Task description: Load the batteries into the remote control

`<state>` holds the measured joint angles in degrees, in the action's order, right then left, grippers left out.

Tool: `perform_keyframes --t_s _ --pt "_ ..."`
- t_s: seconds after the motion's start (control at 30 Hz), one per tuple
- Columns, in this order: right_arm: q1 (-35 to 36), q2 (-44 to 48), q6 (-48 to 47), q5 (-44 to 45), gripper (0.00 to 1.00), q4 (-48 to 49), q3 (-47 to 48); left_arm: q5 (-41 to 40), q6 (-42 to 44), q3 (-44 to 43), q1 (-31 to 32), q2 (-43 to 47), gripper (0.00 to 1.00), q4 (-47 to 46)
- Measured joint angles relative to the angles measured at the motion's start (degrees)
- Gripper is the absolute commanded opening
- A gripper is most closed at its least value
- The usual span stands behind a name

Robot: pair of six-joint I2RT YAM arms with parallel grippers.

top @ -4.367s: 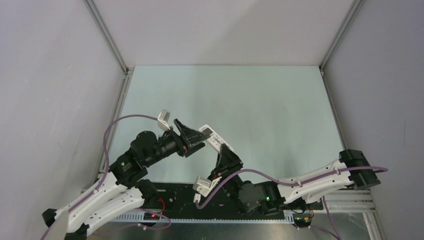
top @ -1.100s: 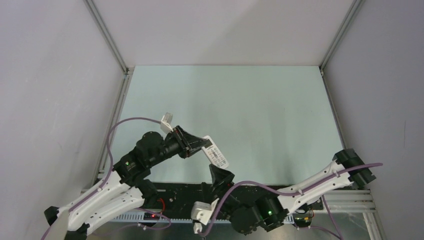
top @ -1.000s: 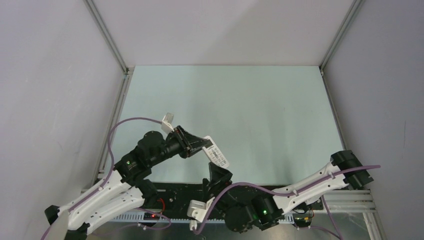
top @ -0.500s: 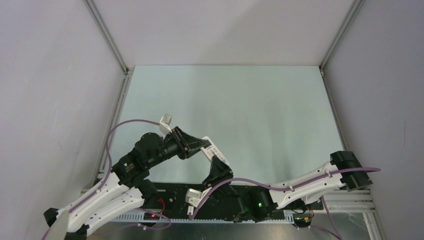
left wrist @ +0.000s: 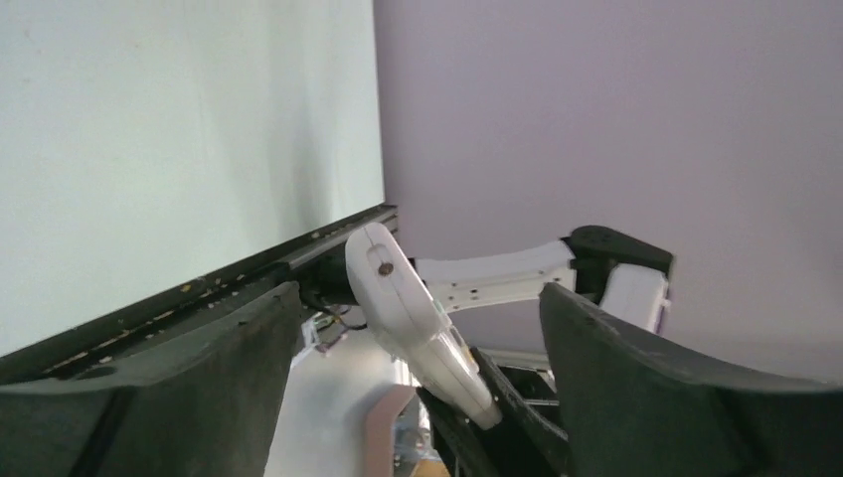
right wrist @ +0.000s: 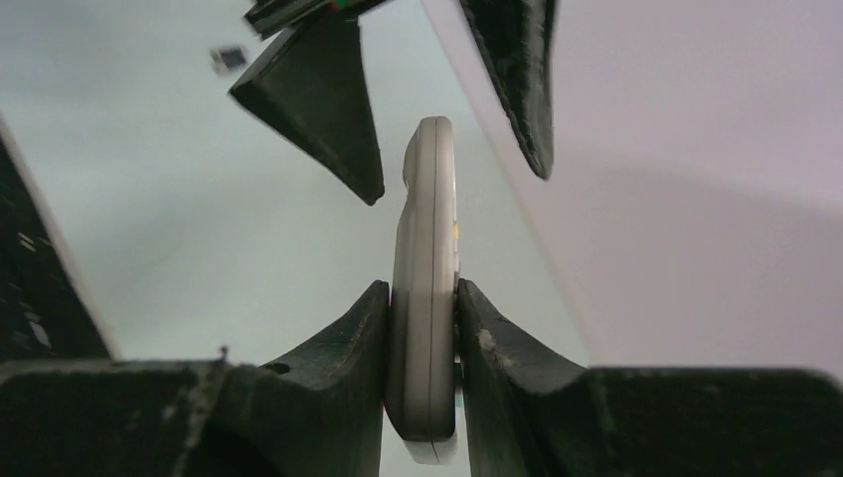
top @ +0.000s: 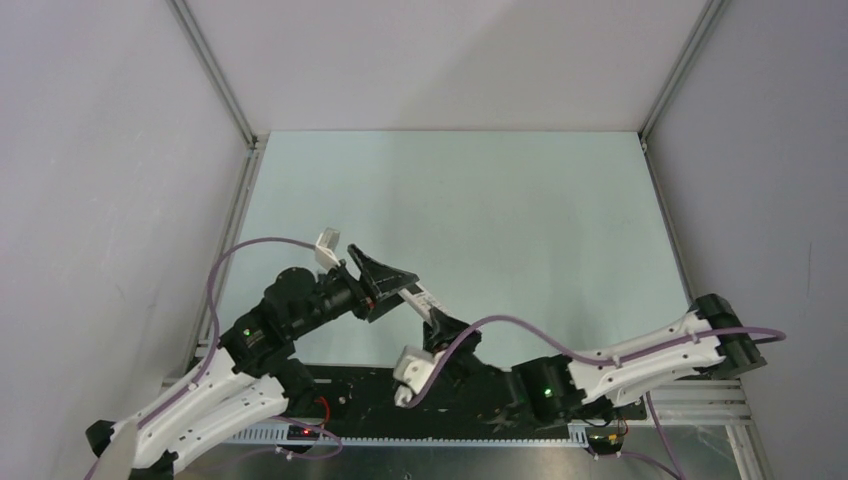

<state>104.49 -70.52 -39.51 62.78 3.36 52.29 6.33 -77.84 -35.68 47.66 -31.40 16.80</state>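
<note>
The remote control is a small white slab held in the air over the near left of the table. My right gripper is shut on its lower end; the right wrist view shows its fingers pressed on both faces of the remote, seen edge-on. My left gripper is open, with its jaws wide apart on either side of the remote's upper end and not touching it. In the left wrist view the remote hangs between the left fingers. No batteries are in view.
The pale green table is walled in by grey panels on three sides. A black rail runs along the near edge under both arms. Purple cables loop off each wrist's white camera module.
My right gripper has closed again on the remote's lower end. My left gripper, which had held the remote, has opened.
</note>
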Motion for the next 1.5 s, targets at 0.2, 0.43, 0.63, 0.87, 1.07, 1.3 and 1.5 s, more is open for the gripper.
perform_keyframes --t_s 0.2,0.43,0.63,0.87,1.07,1.3,1.5 --pt "-4.09 9.40 18.10 -8.24 0.00 -1.29 0.00 -1.22 1.77 -0.13 0.00 3.32 1.00 -1.38" --pt "-12.39 21.92 50.01 -16.20 0.00 6.73 -10.80 -3.98 5.79 -1.01 0.02 6.80 1.00 -1.90" --pt "-13.51 20.98 66.64 -21.16 0.00 28.72 -23.21 -6.95 11.28 -2.58 0.00 11.10 1.00 -4.42" --pt "-12.57 14.23 73.59 -23.78 0.00 49.11 -23.43 -7.08 13.07 -2.69 0.00 10.88 1.00 -5.68" --pt "-9.99 11.58 72.98 -20.57 0.00 58.99 -23.43 -7.08 13.62 -2.51 0.00 11.13 0.97 -6.05" --pt "-11.26 11.61 76.04 -18.60 0.00 59.76 -23.43 -4.44 14.51 -2.51 0.00 10.97 0.82 -8.90" --pt "-13.40 11.65 80.15 -19.69 0.00 57.18 -23.43 1.05 15.06 -2.16 0.00 9.11 0.69 -14.64"
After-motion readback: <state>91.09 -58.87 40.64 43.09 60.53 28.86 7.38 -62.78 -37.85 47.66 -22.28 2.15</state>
